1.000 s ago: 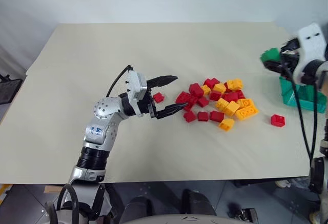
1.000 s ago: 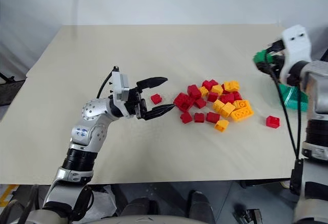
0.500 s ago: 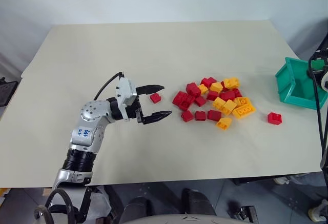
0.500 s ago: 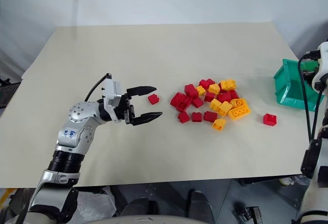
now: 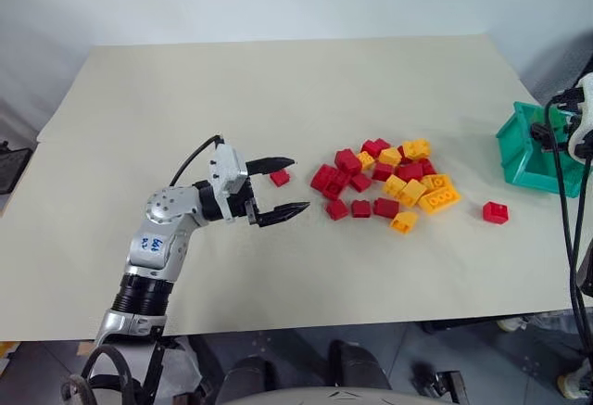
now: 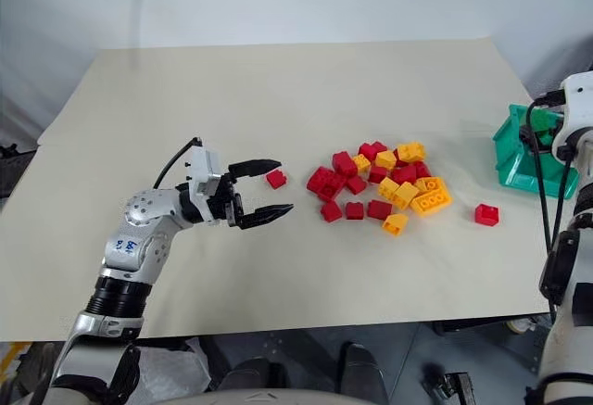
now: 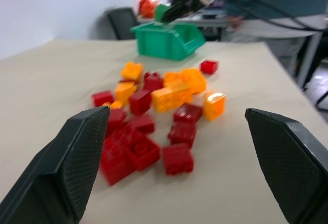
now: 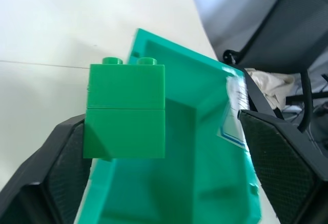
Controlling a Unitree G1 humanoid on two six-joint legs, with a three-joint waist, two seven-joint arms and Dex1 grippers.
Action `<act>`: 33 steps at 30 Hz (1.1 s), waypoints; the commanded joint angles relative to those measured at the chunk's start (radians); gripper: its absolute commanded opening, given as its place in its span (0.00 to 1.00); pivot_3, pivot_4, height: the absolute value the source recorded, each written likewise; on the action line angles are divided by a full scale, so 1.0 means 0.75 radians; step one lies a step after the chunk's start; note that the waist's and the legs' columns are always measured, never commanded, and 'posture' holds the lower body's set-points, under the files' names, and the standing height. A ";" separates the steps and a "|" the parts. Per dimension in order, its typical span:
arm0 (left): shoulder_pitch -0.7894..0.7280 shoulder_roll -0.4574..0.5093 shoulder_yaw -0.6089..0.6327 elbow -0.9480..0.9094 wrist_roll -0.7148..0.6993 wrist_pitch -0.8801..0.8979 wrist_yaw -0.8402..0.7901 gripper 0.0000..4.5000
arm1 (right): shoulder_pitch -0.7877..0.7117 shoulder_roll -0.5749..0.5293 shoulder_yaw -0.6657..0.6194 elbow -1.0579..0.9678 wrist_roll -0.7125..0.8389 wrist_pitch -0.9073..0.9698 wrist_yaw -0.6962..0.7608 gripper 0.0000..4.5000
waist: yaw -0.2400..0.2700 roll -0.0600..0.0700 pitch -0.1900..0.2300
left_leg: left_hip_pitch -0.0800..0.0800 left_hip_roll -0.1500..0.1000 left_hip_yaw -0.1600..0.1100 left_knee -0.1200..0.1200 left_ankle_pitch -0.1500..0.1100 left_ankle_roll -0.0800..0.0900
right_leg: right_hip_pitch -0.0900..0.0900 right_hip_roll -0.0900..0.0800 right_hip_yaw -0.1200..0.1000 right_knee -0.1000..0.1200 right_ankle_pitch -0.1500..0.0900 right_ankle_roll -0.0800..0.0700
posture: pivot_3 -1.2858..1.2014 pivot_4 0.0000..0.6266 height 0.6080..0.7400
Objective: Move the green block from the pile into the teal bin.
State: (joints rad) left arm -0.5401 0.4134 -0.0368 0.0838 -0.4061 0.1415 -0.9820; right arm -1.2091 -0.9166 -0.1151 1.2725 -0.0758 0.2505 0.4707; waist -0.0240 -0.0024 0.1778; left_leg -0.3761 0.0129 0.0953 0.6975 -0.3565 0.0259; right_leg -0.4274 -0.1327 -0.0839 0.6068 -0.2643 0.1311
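Right gripper (image 8: 164, 183) over the teal open-topped plastic bin (image 8: 205, 183) at the table's right edge, fingers spread wide. Small bright green studded plastic brick (image 8: 126, 112) sits between the fingers, against the left one (image 8: 56, 172), clear gap to the other, directly above the bin's opening; can't tell if it's loose yet. Left gripper (image 5: 278, 187) hovers low over the beige table (image 5: 278, 90), fingers spread, nothing between them. Loose pile of red and yellow-orange studded bricks (image 5: 389, 181) lies just ahead of its fingertips, one red brick (image 5: 279, 178) beside its upper finger. Another lone red brick (image 5: 496, 211) lies between pile and bin.
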 commanded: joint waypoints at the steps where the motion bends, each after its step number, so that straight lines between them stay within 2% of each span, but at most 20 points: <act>1: -0.023 -0.009 0.005 -0.004 0.007 -0.026 -0.004 1.00 | -0.007 -0.052 -0.002 -0.017 -0.008 -0.022 0.005 1.00 | 0.000 0.000 0.000 | 0.000 0.000 0.000 0.000 0.000 0.000 | 0.000 0.000 0.000 0.000 0.000 0.000 | 0.52 0.24 1.00; 9: -0.059 -0.032 0.008 0.040 0.018 -0.060 -0.008 1.00 | -0.014 -0.096 -0.069 0.014 0.023 -0.051 -0.121 1.00 | -0.004 0.000 0.000 | 0.000 0.000 0.001 0.000 0.000 0.000 | 0.000 0.000 -0.001 0.000 0.000 0.000 | 0.52 0.24 1.00; 13: -0.048 -0.028 0.015 0.030 0.012 -0.052 -0.003 1.00 | -0.017 -0.098 -0.056 0.003 0.014 -0.056 -0.084 1.00 | -0.004 0.000 0.000 | 0.000 0.000 0.001 0.000 0.000 0.000 | 0.000 0.001 0.000 0.000 0.000 0.000 | 0.52 0.24 1.00; 17: -0.019 -0.024 0.032 -0.021 -0.002 0.013 0.049 1.00 | -0.010 -0.094 -0.003 -0.063 0.008 -0.043 0.175 1.00 | -0.006 0.000 0.000 | 0.001 0.000 0.001 0.000 0.000 0.000 | 0.000 0.001 0.001 0.000 0.000 0.000 | 0.52 0.24 1.00; 21: 0.015 -0.023 0.071 -0.084 -0.063 0.074 0.073 1.00 | 0.109 -0.122 0.040 -0.235 0.044 -0.057 0.547 1.00 | -0.004 0.001 0.000 | 0.001 0.001 0.000 0.000 0.000 0.000 | 0.000 0.001 0.002 0.001 0.000 0.000 | 0.52 0.24 1.00; 23: 0.031 -0.005 0.102 -0.089 -0.112 0.109 0.042 1.00 | 0.242 -0.145 0.029 -0.396 0.111 -0.022 0.748 1.00 | 0.002 0.001 0.000 | 0.001 0.000 0.000 0.000 0.000 0.000 | 0.000 0.001 0.001 0.001 0.000 0.001 | 0.52 0.24 1.00; 26: 0.087 0.067 0.150 -0.053 -0.131 0.085 -0.048 1.00 | 0.569 -0.148 -0.036 -0.757 0.263 -0.073 0.971 1.00 | 0.017 0.001 0.000 | 0.001 0.001 -0.002 0.001 0.000 -0.001 | 0.002 0.001 -0.002 0.000 0.001 0.001 | 0.52 0.24 1.00; 30: 0.160 0.131 0.208 -0.025 -0.158 0.042 -0.142 1.00 | 0.850 -0.113 -0.163 -1.002 0.436 -0.226 1.091 1.00 | 0.029 0.001 0.000 | 0.001 0.000 -0.001 0.001 -0.001 -0.001 | 0.001 0.001 -0.002 0.000 0.001 0.002 | 0.52 0.24 1.00; 33: 0.211 0.188 0.263 -0.016 -0.180 0.049 -0.188 1.00 | 1.016 -0.105 -0.205 -1.110 0.527 -0.237 1.181 1.00 | 0.030 0.001 0.000 | 0.004 0.000 -0.001 0.003 -0.001 -0.001 | 0.003 0.001 -0.002 0.000 0.001 0.001 | 0.52 0.24 1.00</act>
State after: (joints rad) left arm -0.3850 0.5355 0.1223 0.0886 -0.5089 0.1896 -1.1008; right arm -0.4723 -0.9827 -0.2263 0.4917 0.2672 0.0872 1.3145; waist -0.0018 -0.0016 0.1776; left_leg -0.3725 0.0134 0.0939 0.6997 -0.3570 0.0252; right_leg -0.4242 -0.1322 -0.0851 0.6070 -0.2634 0.1318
